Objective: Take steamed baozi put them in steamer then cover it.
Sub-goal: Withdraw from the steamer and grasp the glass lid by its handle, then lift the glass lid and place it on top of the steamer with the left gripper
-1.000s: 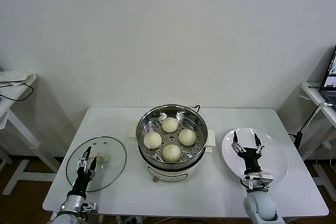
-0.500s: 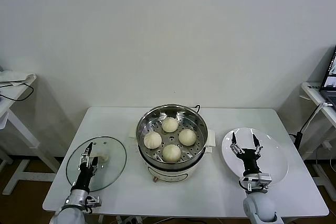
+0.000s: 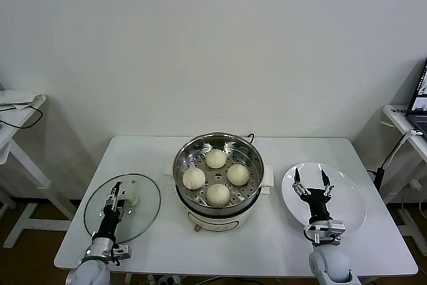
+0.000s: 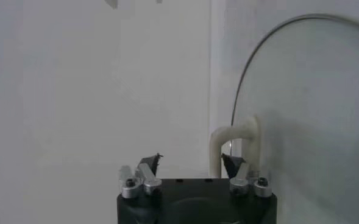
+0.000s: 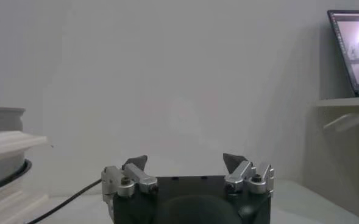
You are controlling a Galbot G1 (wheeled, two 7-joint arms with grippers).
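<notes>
The steamer (image 3: 253,155) stands mid-table with its tray holding the baozi: one at the back (image 3: 215,158), one left (image 3: 194,177), one right (image 3: 238,174) and one at the front (image 3: 217,193). The cover (image 3: 143,215) lies flat on the table to the steamer's left, its cream handle (image 3: 131,199) up. My left gripper (image 3: 114,193) is open just above the cover, beside the handle. In the left wrist view the handle (image 4: 235,141) stands by one fingertip (image 4: 233,163) of the open left gripper (image 4: 191,161). My right gripper (image 3: 311,181) is open and empty over the white plate (image 3: 350,201).
The steamer's side (image 5: 2,152) shows beside the right gripper (image 5: 184,161) in the right wrist view. A side table with a laptop (image 3: 419,101) stands far right, and another side table (image 3: 17,108) far left. The wall runs behind the white table (image 3: 267,245).
My left gripper has moved a little forward over the cover and closer to its handle. The right gripper has barely moved.
</notes>
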